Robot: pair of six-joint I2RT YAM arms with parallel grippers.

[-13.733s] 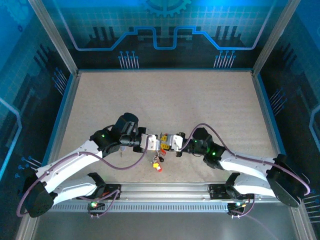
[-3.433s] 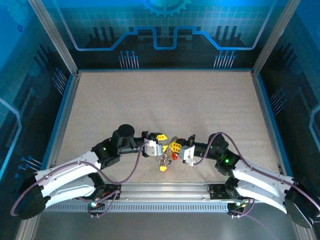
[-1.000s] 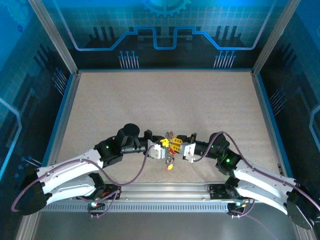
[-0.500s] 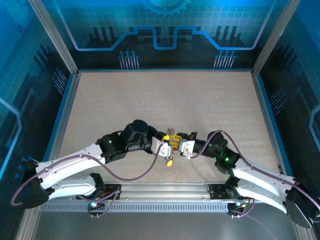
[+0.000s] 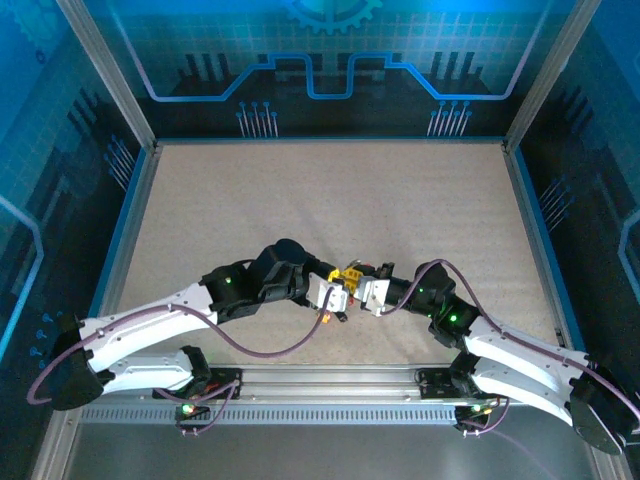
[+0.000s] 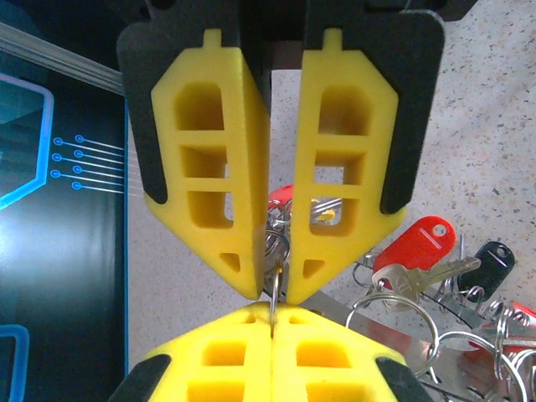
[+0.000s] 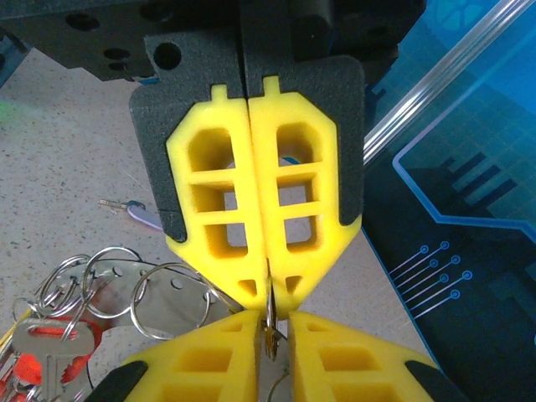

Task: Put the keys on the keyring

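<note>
Left pincer [image 6: 275, 283], right pincer [image 7: 268, 295] meet at thin wire ring; left wrist: red key [image 6: 421, 242]; right wrist: lilac key [image 7: 143, 216].

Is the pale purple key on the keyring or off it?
Off. In the right wrist view the purple key lies alone on the table, apart from the keyring.

Small silver keys with red plastic heads [image 6: 423, 243] bunch on thin wire loops [image 7: 113, 272] beside the flat grey metal keyring [image 7: 172, 308]. One pale purple-headed key [image 7: 141, 214] lies flat on the table — apart from them.
</note>
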